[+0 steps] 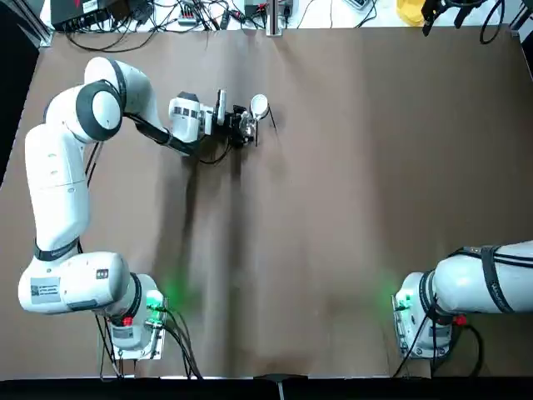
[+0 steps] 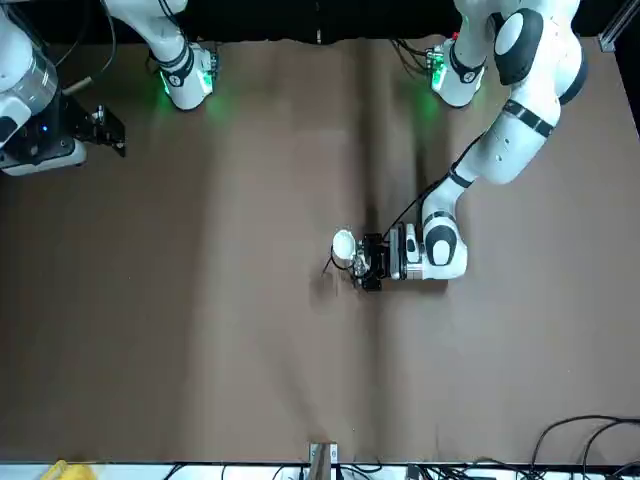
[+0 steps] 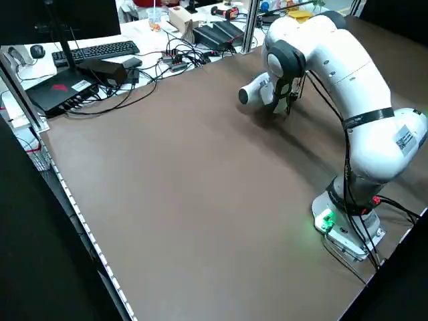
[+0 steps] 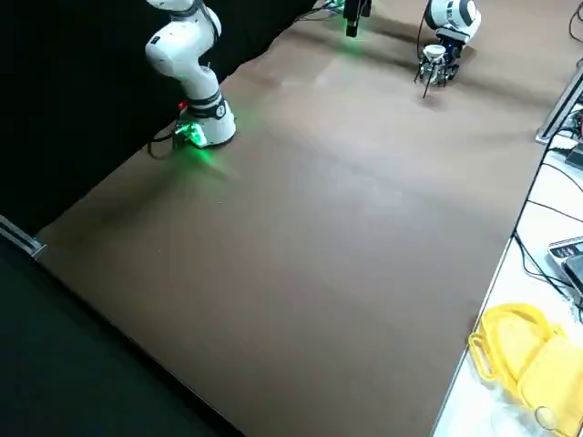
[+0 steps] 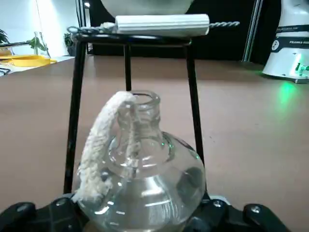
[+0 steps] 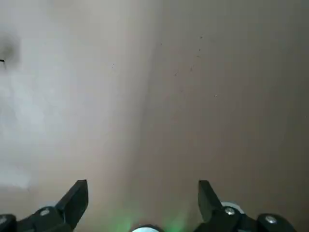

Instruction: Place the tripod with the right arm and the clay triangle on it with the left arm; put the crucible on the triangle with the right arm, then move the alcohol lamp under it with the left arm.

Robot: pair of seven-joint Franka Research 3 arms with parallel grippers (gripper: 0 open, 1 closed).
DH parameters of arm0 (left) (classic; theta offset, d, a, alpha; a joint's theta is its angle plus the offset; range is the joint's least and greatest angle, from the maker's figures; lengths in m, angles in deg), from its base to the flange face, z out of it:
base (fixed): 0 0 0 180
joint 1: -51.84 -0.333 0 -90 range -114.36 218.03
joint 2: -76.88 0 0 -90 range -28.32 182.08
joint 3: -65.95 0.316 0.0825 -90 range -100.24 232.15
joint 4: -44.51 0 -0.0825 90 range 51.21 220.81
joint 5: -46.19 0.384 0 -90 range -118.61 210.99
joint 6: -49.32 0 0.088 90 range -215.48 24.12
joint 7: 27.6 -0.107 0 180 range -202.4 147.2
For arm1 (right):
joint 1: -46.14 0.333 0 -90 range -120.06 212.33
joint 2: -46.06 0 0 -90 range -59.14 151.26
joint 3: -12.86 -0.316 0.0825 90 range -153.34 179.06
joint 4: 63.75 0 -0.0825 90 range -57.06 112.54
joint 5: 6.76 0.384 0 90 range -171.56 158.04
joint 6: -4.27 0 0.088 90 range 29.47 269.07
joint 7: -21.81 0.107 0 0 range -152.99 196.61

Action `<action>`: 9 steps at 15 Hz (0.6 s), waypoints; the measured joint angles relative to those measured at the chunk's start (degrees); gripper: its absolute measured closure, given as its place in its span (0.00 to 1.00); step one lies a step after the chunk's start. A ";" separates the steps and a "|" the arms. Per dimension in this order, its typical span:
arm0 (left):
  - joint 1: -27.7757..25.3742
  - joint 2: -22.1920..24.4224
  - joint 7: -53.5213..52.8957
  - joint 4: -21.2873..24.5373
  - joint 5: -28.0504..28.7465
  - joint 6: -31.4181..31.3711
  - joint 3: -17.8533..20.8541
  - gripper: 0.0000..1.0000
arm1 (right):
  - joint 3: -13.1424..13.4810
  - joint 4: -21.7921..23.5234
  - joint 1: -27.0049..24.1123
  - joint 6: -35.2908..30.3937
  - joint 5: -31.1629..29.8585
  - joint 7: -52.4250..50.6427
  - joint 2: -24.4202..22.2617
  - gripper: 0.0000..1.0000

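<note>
We're looking at the left gripper (image 5: 139,207), up near twelve o'clock on the table in the top view, its arm reaching in from ten o'clock. And it has the goods: two black fingers pinch the round, clear glass alcohol lamp (image 5: 166,193), one on each side of its belly, a white braided wick (image 5: 94,150) spilling out of the neck.

Just ahead of that claw, toward three o'clock as we see it from above, stands the thin black wire tripod (image 5: 73,128), upright on its legs. We see the lamp low beside those legs, its mouth below the ring; whether it sits fully under the centre, we cannot tell. Up top, the white clay triangle (image 5: 161,25) with twisted wire ends rests on the ring, and the small round white crucible (image 1: 259,106) sits on that, about two o'clock from the claw and above the lamp.

Over at three o'clock on the table's side, we have the right gripper (image 6: 143,194) raised, its black fingers spread wide with nothing between them.
</note>
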 joint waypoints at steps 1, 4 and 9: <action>0.01 0.00 0.00 0.00 -0.11 -0.22 0.00 0.23 | 0.01 -0.01 0.02 0.17 -0.02 0.00 -0.03 0.00; 0.41 0.00 -1.45 0.00 -2.08 -0.36 0.00 0.23 | 0.09 -0.09 0.03 1.14 0.08 0.60 -0.17 0.00; 1.94 0.00 -3.81 -0.01 -5.91 -0.64 -0.01 0.23 | 0.43 -1.80 0.04 1.34 2.24 1.59 -0.20 0.00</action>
